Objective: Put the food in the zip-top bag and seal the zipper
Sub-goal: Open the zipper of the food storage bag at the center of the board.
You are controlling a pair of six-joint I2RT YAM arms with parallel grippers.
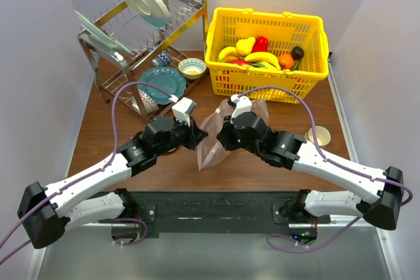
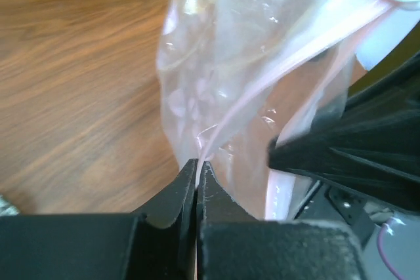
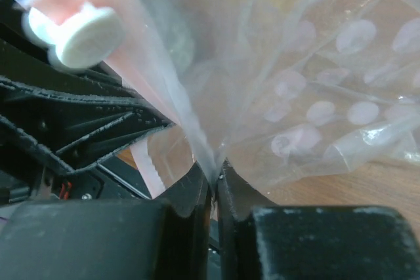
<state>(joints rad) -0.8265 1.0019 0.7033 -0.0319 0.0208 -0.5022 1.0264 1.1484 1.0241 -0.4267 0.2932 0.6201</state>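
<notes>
Light is bright and even from above; my wrist views blur close up, bag (image 2: 249, 63) sheen at twelve o'clock.

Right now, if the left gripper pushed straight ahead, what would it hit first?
The bag that the left gripper pinches; just behind it, probably the right gripper, though depth is unclear.
</notes>
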